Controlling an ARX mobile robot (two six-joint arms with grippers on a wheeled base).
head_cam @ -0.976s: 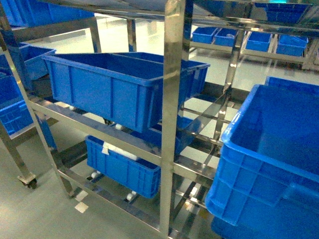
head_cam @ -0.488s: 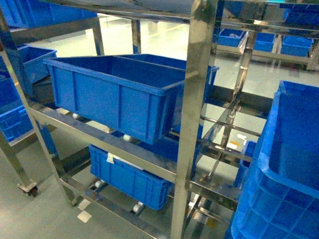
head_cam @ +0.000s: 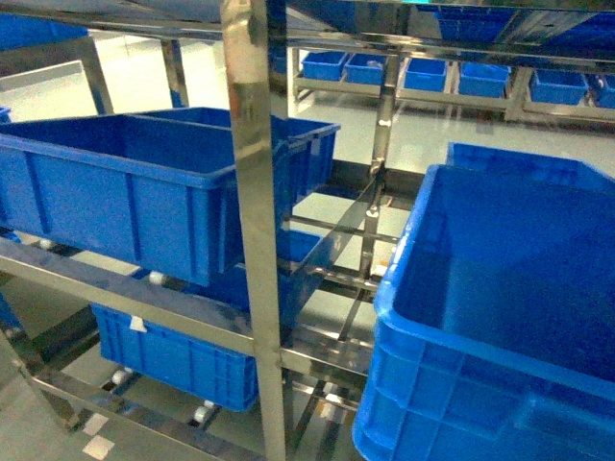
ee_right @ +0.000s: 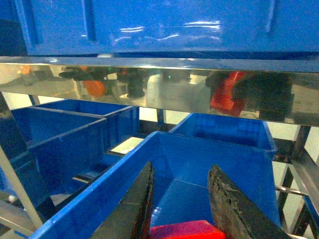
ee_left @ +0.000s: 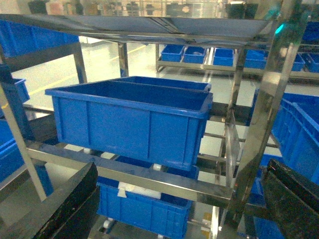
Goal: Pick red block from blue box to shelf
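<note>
The red block (ee_right: 182, 230) sits low between the two black fingers of my right gripper (ee_right: 182, 167), which is shut on it. It hangs over the inside of a dark blue crate (ee_right: 209, 159), just under a steel rail (ee_right: 159, 89) of the shelf; the rail mirrors a red patch. The shelf's shiny upright (head_cam: 252, 192) stands in the middle of the head view, where neither gripper shows. My left gripper (ee_left: 182, 172) is open with nothing between its fingers, facing a shelf rail (ee_left: 149, 172) and a crate on it. Blue boxes are in view.
Dark blue crates fill the shelf: one on the middle tier (head_cam: 125, 192), one below it (head_cam: 173, 351), a large one near at the right (head_cam: 500, 317). Another crate's underside (ee_right: 164, 25) hangs close above my right gripper. More crates line a far rack (head_cam: 423, 72).
The head view has swung: the shelf upright has slid left in the frame, and the large crate at the right shows more of its inside.
</note>
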